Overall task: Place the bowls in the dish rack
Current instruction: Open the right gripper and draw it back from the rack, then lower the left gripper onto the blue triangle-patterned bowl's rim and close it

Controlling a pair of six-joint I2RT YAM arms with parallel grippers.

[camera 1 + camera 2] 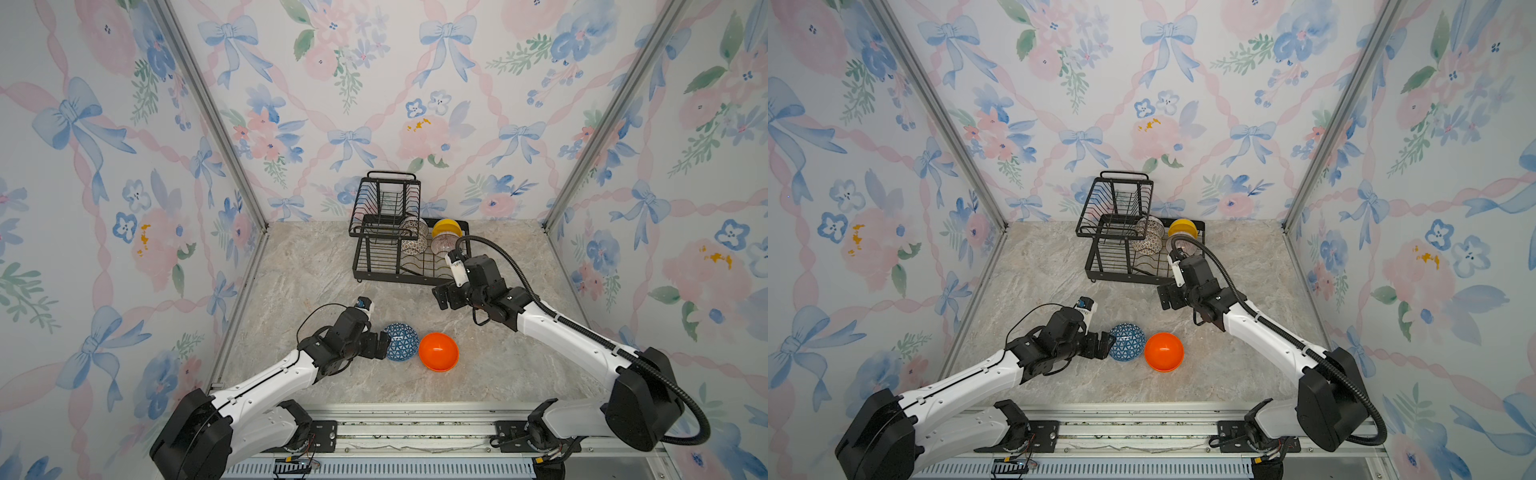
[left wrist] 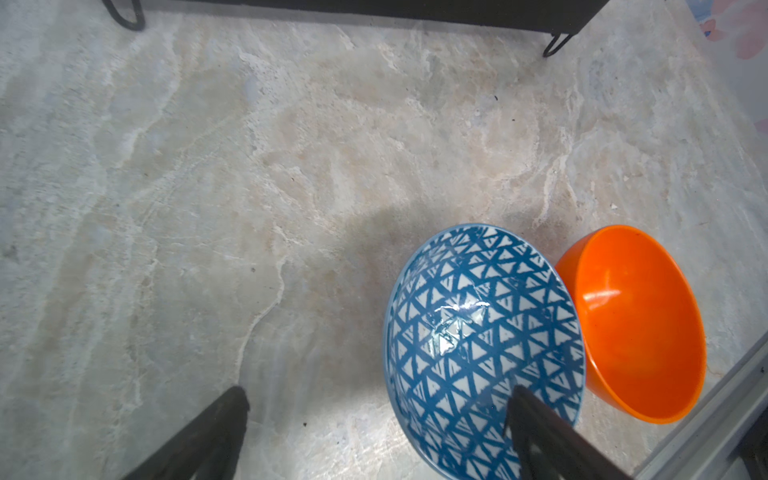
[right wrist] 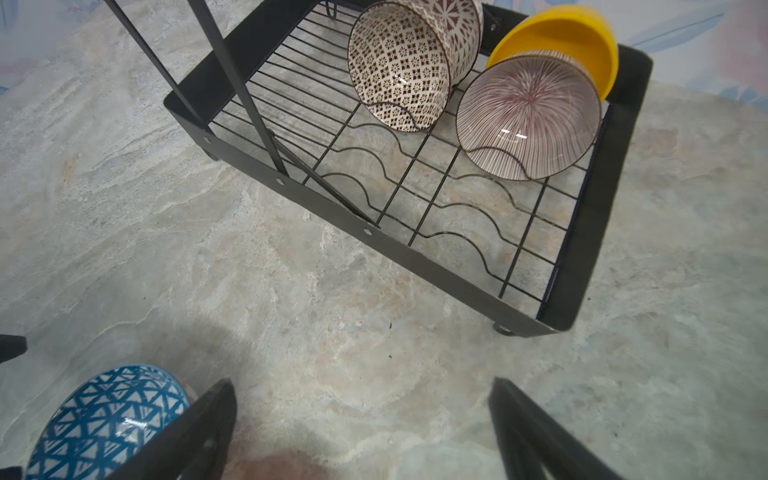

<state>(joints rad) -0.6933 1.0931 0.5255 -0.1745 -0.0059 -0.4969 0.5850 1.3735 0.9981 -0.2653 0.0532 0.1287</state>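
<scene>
- Left wrist view: the blue bowl [image 2: 482,349] is seen mouth-up on the worktop [image 2: 249,187], near the front edge and left of the middle. It is not yet loaded.
- The orange bowl [image 2: 640,324] is set just beside it, on the side away from the left arm. Whether the two bowls touch cannot be told.
- The left gripper [image 2: 376,392] is held with its jaws wide apart across the blue bowl's near rim. One finger [image 2: 540,432] is over the inside and the other over bare worktop outside. Nothing is clamped, and contact cannot be confirmed.
- The step in hand is judged to be the grasp of the blue bowl.
- A good grasp calls for the fingers to be lowered well down the wall before closing. The rim should be pinched squarely so that the glazed wall is not squeezed out, and the orange bowl should not be nudged.
- The dish rack [image 3: 415,257] stands at the back edge of the worktop, near the middle.
- Four bowls are propped on edge toward the tray's back right corner: a lattice-patterned white bowl [image 3: 399,70], a second patterned white bowl [image 3: 461,29] behind it, the pinkish ribbed bowl [image 3: 528,116] and the yellow bowl [image 3: 573,37].
- Free wire slots are left in the tray's front rows, where the blue bowl could be stood.
- The right gripper [image 3: 361,382] is held empty with its jaws apart, over the worktop just in front of the rack's front right corner. It is best kept out of the carry path.
</scene>
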